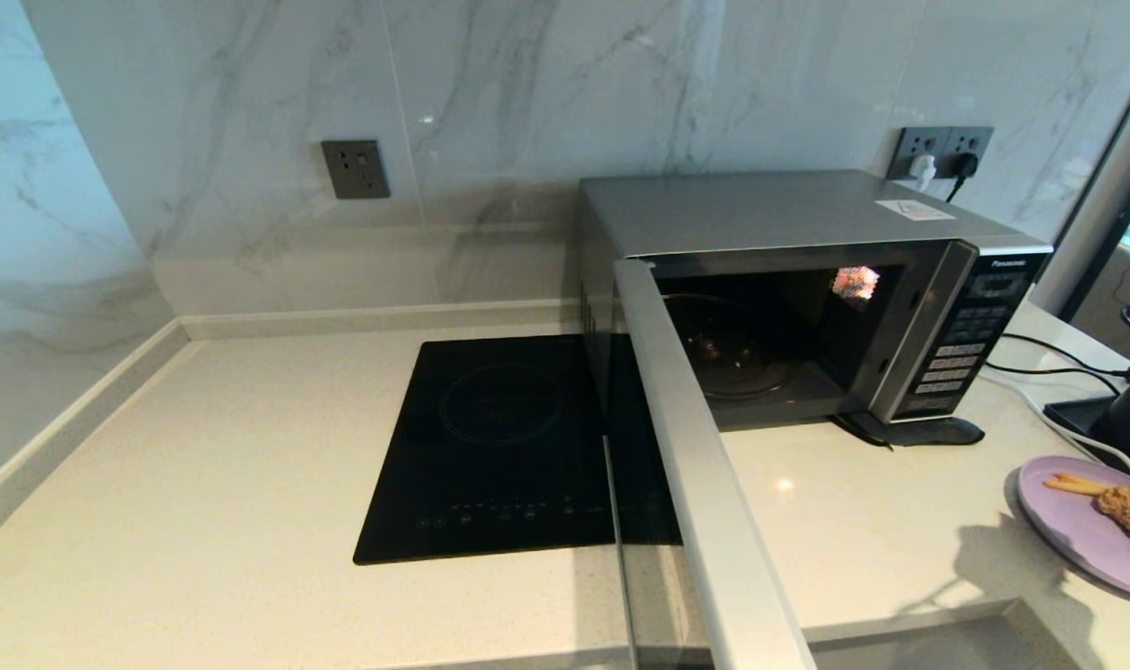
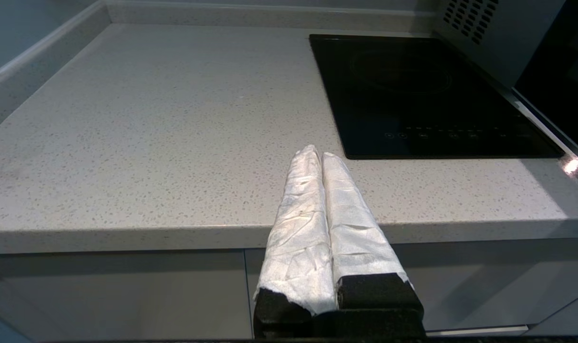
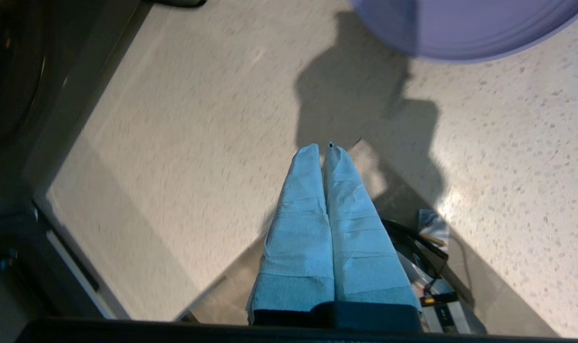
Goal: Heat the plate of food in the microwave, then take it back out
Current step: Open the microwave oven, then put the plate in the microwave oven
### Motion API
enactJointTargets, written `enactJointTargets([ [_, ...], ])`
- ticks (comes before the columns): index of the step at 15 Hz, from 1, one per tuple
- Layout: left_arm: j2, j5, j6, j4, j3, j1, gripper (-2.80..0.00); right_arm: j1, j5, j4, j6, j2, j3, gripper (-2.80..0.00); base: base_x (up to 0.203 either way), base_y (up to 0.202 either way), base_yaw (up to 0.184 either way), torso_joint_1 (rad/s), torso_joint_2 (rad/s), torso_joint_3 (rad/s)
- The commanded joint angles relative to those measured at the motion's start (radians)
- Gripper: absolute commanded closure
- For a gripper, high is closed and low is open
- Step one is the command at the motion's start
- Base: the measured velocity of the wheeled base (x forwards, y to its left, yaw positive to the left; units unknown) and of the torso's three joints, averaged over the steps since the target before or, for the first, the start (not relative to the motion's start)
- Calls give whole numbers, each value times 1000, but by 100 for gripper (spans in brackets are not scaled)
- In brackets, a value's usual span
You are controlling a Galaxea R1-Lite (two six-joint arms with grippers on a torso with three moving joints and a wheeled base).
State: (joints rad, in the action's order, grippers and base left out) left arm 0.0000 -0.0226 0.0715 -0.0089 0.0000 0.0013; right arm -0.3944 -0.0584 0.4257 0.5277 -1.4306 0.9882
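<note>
Right fingers (image 3: 323, 148): you have them pressed together, holding nothing, above the bench (image 3: 174, 143).
Left fingers (image 2: 317, 155): pressed together too, empty, at the bench edge.
Plate of food (image 1: 1091, 521): lower right of the head view.
Microwave (image 1: 807, 298): door (image 1: 705, 484) swung wide.

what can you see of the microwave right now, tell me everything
The microwave is a boxy silver Panasonic unit at the back right of the pale countertop, against the marble wall. Its door is swung wide open toward the camera, edge-on. The dark cavity holds a glass turntable and nothing else visible. A black button panel runs down its right side. A white sticker sits on top. Neither end effector touches it.
</note>
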Motion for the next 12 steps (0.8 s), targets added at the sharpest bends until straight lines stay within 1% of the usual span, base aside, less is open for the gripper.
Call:
enactJointTargets([
  [1, 2, 0, 1, 0, 0, 0, 0, -99, -45, -31, 4, -87, -33, -280, 0, 0, 0, 0, 0, 0],
  [2, 2, 0, 1, 0, 0, 0, 0, -128, -58, -48, 7, -104, -38, -280, 0, 0, 0, 0, 0, 0],
  [5, 2, 0, 1, 0, 0, 0, 0, -205, -55, -121, 94, -190, -40, -280, 0, 0, 0, 0, 0, 0],
  [8, 2, 0, 1, 0, 0, 0, 0, -283, -39, -132, 144, -270, -33, -280, 0, 0, 0, 0, 0, 0],
  [10, 2, 0, 1, 0, 0, 0, 0, -313, -38, -135, 162, -310, -27, -280, 0, 0, 0, 0, 0, 0],
  [12, 2, 0, 1, 0, 0, 0, 0, -342, -37, -134, 173, -358, 12, -280, 0, 0, 0, 0, 0, 0],
])
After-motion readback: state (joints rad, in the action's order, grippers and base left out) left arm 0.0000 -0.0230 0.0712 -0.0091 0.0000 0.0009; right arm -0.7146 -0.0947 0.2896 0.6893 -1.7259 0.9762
